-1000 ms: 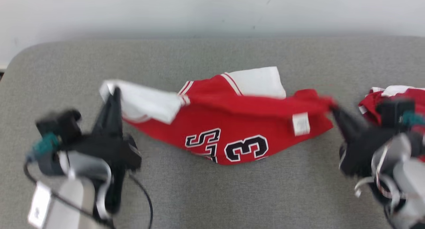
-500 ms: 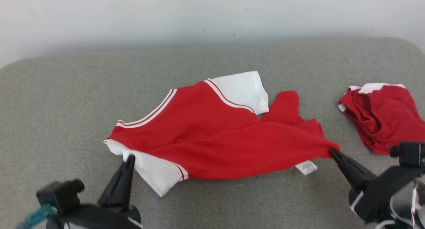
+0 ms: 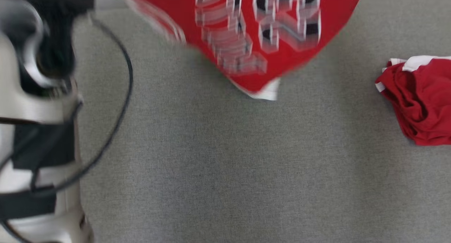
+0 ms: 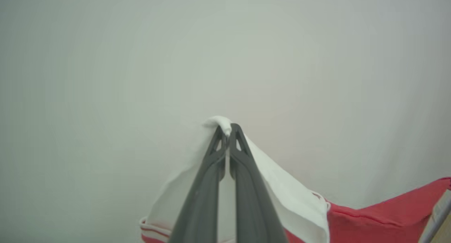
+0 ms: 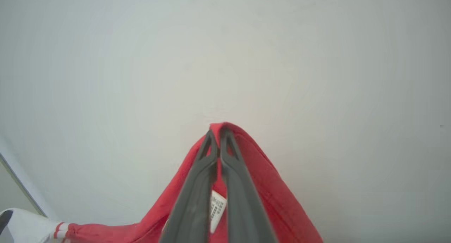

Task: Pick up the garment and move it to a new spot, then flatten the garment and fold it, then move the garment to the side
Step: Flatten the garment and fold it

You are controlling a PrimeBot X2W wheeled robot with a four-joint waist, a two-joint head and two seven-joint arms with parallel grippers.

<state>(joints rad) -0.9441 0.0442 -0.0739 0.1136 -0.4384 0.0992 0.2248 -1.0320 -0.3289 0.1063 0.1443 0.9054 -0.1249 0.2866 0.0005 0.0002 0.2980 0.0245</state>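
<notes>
Our left gripper [image 4: 228, 129] of two long dark fingers pinches the red-and-white fabric jersey [image 4: 387, 215]; our right gripper [image 5: 216, 132] clamps its red edge. Our pale left forearm [image 3: 35, 186] runs up the head view's left side.

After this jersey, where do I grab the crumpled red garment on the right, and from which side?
Likely the white-trimmed edge at the far end of the crumpled red garment, pinched from above by the right end effector. That band is a clear hem to trace, while the rest is bunched red folds, and the heap lies on the robot's right.
</notes>
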